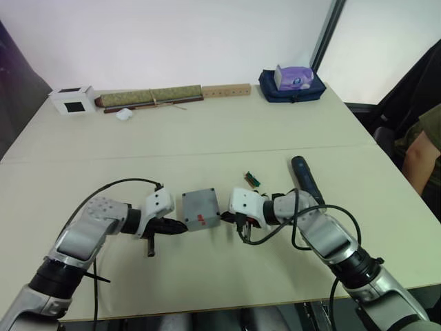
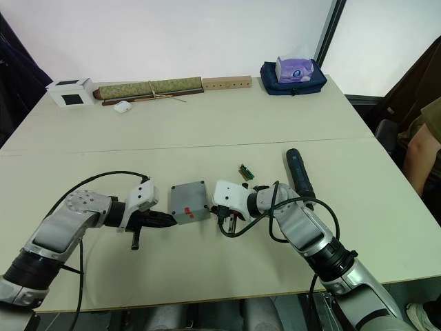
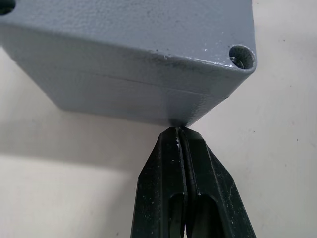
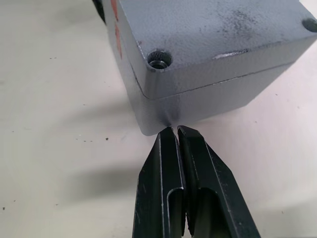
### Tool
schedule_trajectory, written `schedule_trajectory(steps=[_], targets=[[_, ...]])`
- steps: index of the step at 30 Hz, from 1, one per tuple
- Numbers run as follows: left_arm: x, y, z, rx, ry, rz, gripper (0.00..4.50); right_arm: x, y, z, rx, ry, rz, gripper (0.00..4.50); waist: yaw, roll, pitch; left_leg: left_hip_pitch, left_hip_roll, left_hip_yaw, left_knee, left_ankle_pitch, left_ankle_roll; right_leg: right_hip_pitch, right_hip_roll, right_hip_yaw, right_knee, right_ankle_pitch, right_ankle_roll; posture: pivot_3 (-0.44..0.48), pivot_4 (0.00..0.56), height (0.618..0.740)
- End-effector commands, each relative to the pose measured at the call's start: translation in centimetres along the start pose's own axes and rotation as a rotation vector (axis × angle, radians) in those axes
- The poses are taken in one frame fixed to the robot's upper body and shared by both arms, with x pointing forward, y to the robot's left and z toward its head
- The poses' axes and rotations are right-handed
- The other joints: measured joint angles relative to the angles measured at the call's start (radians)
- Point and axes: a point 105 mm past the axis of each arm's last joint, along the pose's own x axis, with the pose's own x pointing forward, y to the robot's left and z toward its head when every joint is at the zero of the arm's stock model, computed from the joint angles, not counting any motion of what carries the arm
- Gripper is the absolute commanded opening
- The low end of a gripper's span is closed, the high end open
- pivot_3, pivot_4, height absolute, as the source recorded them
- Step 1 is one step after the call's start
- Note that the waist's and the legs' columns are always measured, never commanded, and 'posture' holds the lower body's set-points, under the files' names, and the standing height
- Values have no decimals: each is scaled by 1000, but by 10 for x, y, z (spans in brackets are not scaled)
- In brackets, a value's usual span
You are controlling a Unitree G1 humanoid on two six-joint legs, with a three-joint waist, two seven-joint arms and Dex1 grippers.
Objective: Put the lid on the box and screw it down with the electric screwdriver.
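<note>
Both my arms reach inward over the near half of the table, forearms low and elbows bent out toward the side edges — wrists turned so the fingers point at each other. My left gripper (image 1: pixel 180 227) lies level, its two black fingers (image 3: pixel 198 183) pressed flat together. My right gripper (image 1: pixel 224 217) mirrors it, fingers (image 4: pixel 163 183) closed on nothing — tips meeting along one thin seam.

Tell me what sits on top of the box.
The grey lid sits on the box, seam closed all round. Its corner holes look empty of screw heads. The box's inside is covered.
</note>
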Motion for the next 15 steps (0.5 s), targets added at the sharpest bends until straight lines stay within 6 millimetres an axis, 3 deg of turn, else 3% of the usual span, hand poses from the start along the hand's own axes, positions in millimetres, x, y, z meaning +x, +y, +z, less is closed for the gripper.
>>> schedule_trajectory(steps=[1, 4, 7, 11, 15], targets=[[-7, 0, 5, 29, -12, 21, 0, -4, 5, 12, -71, -35, 23, 88, -1, 0, 0, 0, 0, 0, 0, 0, 0, 0, 0, 0, 0, 0, 0, 0, 150, 740], [-30, 0, 1, 34, 9, 60, 0, -24, -1, 5, -35, -31, -7, 88, -1, 0, 1, 0, 0, 0, 0, 0, 0, 0, 0, 0, 0, 0, 0, 0, 150, 740], [-45, -4, 7, 55, -8, 93, 0, -47, -7, 5, 31, -68, -67, 852, 0, 0, 6, 0, 2, 1, -1, 0, 0, -1, 0, 0, 0, 0, -1, 0, 150, 740], [-58, -14, 38, 106, -126, 100, 0, -75, -24, 11, 173, -155, -241, 2552, 6, -1, 9, -1, 4, 1, 0, 0, 0, -1, -1, 0, -1, 0, -1, 0, 150, 740], [-67, -24, 65, 114, -214, 81, 0, -92, -35, -2, 390, -192, -385, 4028, 6, -2, 9, -1, 4, 1, 0, 0, 0, -1, -1, 0, -1, 0, -1, 0, 150, 740]])
